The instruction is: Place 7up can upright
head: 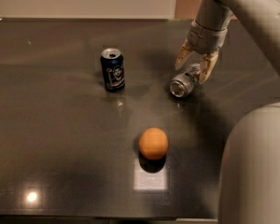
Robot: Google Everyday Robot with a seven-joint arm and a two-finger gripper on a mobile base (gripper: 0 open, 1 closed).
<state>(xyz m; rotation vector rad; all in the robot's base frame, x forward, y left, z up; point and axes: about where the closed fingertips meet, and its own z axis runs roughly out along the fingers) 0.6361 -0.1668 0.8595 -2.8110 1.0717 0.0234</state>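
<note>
The 7up can (184, 83), silver with faint green marks, lies on its side on the dark table (60, 139), right of centre, its bottom end facing the camera. My gripper (194, 65) hangs just above and behind the can's far end. Its two tan fingers (182, 55) are spread apart, one on each side of the can's rear end, not closed on it. The arm comes down from the upper right.
A dark blue can (113, 69) stands upright left of the 7up can. An orange (153, 143) sits nearer the front, at centre. My robot's grey body (254, 167) fills the lower right corner. The table's far edge meets a pale wall.
</note>
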